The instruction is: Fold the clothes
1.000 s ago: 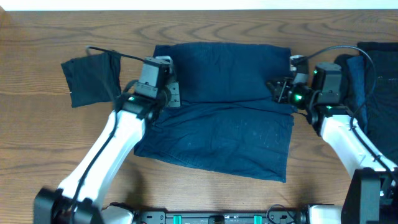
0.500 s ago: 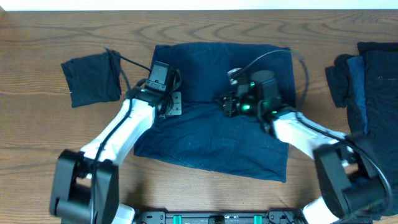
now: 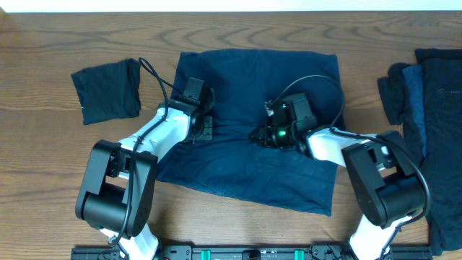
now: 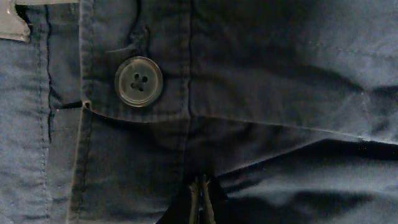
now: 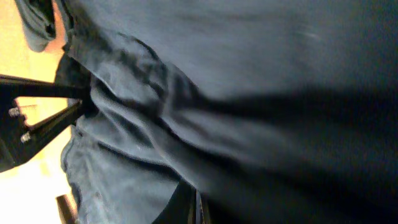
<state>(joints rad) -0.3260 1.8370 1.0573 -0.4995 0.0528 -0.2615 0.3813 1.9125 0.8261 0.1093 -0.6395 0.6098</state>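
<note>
One button [image 4: 138, 81] on clothes [image 4: 280, 74], left wrist only

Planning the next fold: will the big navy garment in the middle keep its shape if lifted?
Probably not: the navy garment looks floppy, bunching into creases near the right gripper. It likely drapes and sags. The button placket may add slight stiffness.

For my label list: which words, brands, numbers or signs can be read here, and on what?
None can be read. The blue garment shows no print, its button has only four holes, and the pale patch near it shows no letters.
</note>
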